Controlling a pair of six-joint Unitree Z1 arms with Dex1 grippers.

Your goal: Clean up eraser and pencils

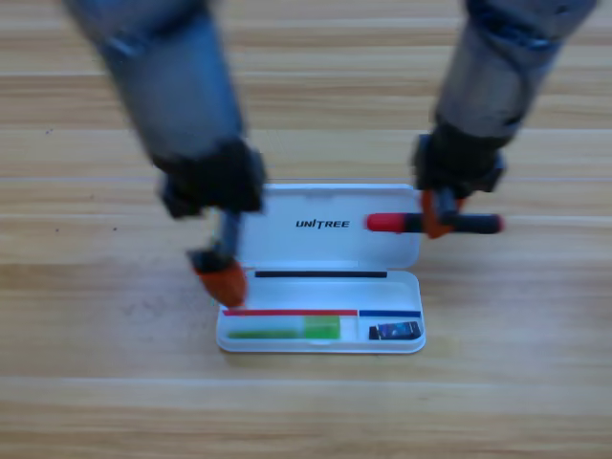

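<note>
Pencils: the black marker sits crosswise, clamped in the right gripper, over the white case lid's right edge. Below-right of the left gripper, jaws unreadable, lie the green stick and eraser.

Two pen-like sticks: one black marker, one green stick. One eraser, one white case. Two grippers: left, right.
</note>
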